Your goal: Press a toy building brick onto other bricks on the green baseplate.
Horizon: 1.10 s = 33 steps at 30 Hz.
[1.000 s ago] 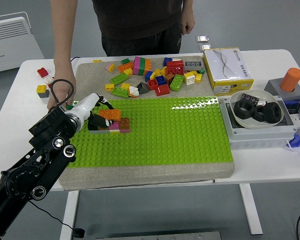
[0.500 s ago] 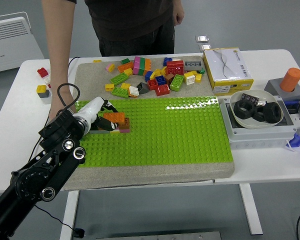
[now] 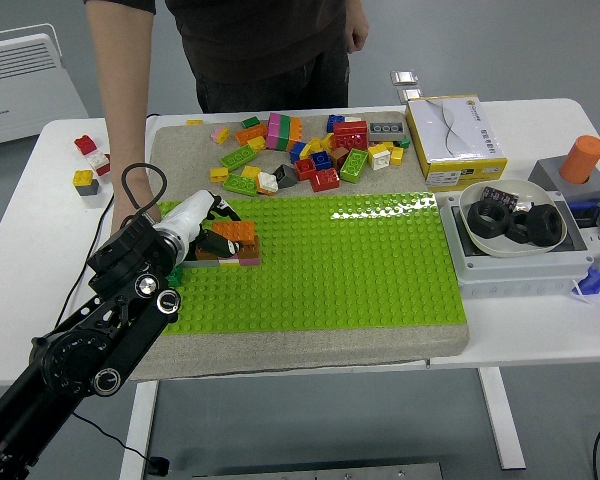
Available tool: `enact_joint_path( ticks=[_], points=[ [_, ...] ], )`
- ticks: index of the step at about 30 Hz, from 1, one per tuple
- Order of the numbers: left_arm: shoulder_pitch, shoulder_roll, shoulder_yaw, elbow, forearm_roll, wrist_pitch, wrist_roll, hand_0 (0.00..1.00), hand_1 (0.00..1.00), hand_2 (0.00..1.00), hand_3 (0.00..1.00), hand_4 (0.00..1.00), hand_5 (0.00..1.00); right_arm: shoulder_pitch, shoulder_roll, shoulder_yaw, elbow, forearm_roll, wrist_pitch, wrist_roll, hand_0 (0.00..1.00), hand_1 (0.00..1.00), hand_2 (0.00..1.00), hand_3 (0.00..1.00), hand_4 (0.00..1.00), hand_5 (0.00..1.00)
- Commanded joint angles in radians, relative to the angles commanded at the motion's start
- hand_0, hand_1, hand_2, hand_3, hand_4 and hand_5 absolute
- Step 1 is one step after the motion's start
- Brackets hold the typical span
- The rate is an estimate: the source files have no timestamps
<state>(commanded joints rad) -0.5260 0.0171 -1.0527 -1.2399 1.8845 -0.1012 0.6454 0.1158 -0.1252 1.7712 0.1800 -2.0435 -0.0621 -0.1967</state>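
The green baseplate [image 3: 330,260] lies on a grey mat. At its left end sits a small stack of bricks [image 3: 242,252]: an orange brick [image 3: 234,231] on top of brown, pink and grey ones. My left hand [image 3: 208,226], white with dark fingers, rests on the orange brick with its fingers curled over it, pressing down. A pile of loose coloured bricks [image 3: 300,150] lies on the mat behind the baseplate. A person stands at the far side, one hand [image 3: 132,207] planted on the table beside the baseplate's left corner. My right arm does not show.
A yellow and white box [image 3: 452,138] stands at the back right. A grey tray holds a white bowl [image 3: 510,222] with black rings. An orange cylinder [image 3: 583,158] sits on a grey block far right. A few loose bricks [image 3: 88,160] lie far left.
My left arm has moved forward and right, bringing the orange brick further right on the stack. The person has shifted slightly left.
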Motion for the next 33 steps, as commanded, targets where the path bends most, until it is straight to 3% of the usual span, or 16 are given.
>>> enact_joint_path(
  ticks=[13, 33],
  points=[
    [0.006, 0.002, 0.003, 0.016, 0.002, -0.006, 0.0, 0.844, 0.806, 0.779, 0.342, 0.634, 0.002, -0.005, -0.001, 0.01, 0.0, -0.011, 0.001, 0.0, 0.722, 0.68, 0.741, 0.809, 0.835, 0.998],
    [0.003, 0.009, 0.01, -0.016, 0.034, -0.009, 0.0, 0.838, 0.801, 0.771, 0.336, 0.625, 0.002, -0.008, -0.001, 0.029, 0.0, -0.025, 0.002, 0.001, 0.725, 0.68, 0.739, 0.808, 0.838, 0.998]
  ],
)
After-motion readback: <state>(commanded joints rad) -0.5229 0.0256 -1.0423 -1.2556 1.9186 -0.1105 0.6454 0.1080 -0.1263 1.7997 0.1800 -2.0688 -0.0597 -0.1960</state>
